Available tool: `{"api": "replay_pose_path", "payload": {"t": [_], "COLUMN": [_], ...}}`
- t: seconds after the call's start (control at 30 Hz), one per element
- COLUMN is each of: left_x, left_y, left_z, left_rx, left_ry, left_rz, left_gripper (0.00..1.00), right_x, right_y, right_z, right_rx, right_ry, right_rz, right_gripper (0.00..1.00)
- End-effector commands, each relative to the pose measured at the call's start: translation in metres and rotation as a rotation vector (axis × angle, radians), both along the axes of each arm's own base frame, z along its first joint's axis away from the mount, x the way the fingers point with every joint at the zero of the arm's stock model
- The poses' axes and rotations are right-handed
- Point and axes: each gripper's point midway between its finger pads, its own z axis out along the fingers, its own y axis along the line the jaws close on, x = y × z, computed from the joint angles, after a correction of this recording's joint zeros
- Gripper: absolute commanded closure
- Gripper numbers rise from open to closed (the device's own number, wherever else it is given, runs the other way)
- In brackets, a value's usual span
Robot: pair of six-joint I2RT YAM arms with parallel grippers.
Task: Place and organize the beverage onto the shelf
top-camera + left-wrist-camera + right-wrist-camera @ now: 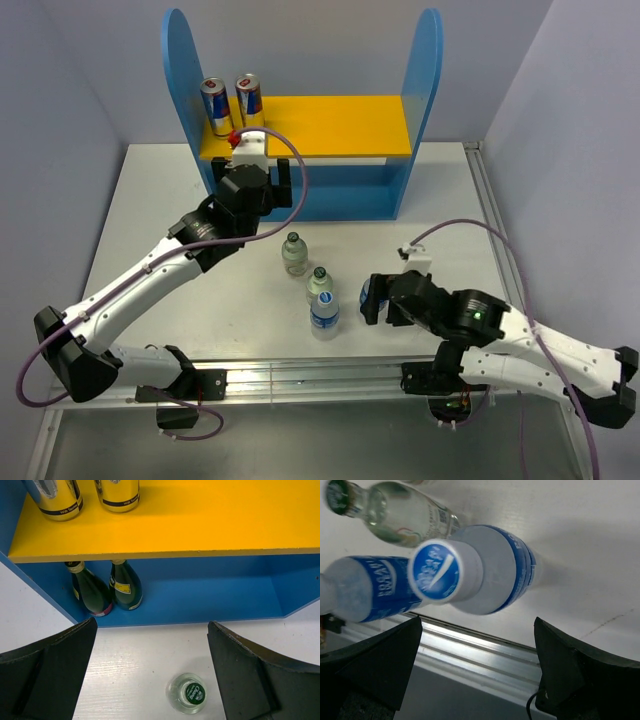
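The shelf (405,90) stands at the back, and two silver-blue-red cans (215,105) (248,97) stand at the left of its yellow upper board (200,525). My left gripper (253,193) is open in front of the shelf. One pale-green bottle (187,694) stands on the table below and to the right of it. A second pale-green bottle (319,282) and a water bottle (323,313) stand mid-table. My right gripper (368,300) is open and empty. Another water bottle (490,570) stands just ahead of its fingers (570,670).
Two dark green gold-necked bottles (92,592) (125,585) stand at the left of the blue bottom board (215,595). A metal rail (320,375) runs along the table's near edge, close under the right gripper. Grey walls enclose the table at left and right.
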Motion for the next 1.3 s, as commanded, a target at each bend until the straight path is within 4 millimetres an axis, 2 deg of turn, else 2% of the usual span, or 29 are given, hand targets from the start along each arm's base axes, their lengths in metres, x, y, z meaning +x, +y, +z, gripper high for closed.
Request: {"api": "replay_pose_path", "payload": {"t": [0.0,0.03,0.07,0.13,0.17,0.33,0.5,0.83,0.87,0.97,1.0,1.1,1.2,1.27], "left_x": [-0.004,-0.004,-0.005,-0.006,-0.007,-0.009,-0.008,-0.008,-0.009,-0.010,-0.011,-0.012,-0.014,-0.014], "left_y": [0.003,0.005,0.005,0.008,0.009,0.016,0.015,0.012,0.013,0.014,0.013,0.013,0.010,0.008], "left_z": [0.017,0.017,0.015,0.013,0.013,0.007,0.003,-0.003,-0.003,-0.005,-0.006,-0.008,-0.011,-0.012], "left_rx": [-0.059,-0.060,-0.058,-0.061,-0.064,-0.076,-0.070,-0.078,-0.081,-0.086,-0.086,-0.084,-0.091,-0.108], "left_ry": [-0.051,-0.054,-0.055,-0.062,-0.070,-0.092,-0.096,-0.100,-0.100,-0.100,-0.099,-0.100,-0.099,-0.103], "left_rz": [0.012,0.018,0.020,0.024,0.027,0.050,0.047,0.030,0.032,0.030,0.025,0.025,0.017,0.006], "left_gripper": [0.01,0.01,0.01,0.01,0.01,0.01,0.01,0.01,0.01,0.01,0.01,0.01,0.01,0.01], "right_x": [0.010,0.012,0.013,0.027,0.030,0.057,0.074,0.088,0.088,0.090,0.091,0.095,0.104,0.117], "right_y": [0.014,0.015,0.012,0.011,0.007,0.013,0.021,0.018,0.017,0.012,0.011,0.008,0.009,0.020], "right_z": [-0.023,-0.029,-0.043,-0.047,-0.058,-0.035,-0.029,-0.061,-0.062,-0.061,-0.060,-0.047,-0.023,0.000], "right_rx": [0.018,0.024,0.018,0.050,0.036,0.107,0.063,-0.070,-0.080,-0.089,-0.094,-0.104,-0.110,-0.100], "right_ry": [-0.016,-0.025,-0.033,-0.103,-0.123,-0.267,-0.371,-0.429,-0.431,-0.451,-0.456,-0.489,-0.549,-0.592], "right_rz": [-0.062,-0.075,-0.091,-0.157,-0.173,-0.281,-0.292,-0.347,-0.352,-0.387,-0.395,-0.424,-0.452,-0.441], "right_gripper": [0.00,0.00,0.00,0.00,0.00,0.00,0.00,0.02,0.05,0.39,0.62,1.00,1.00,1.00]}}
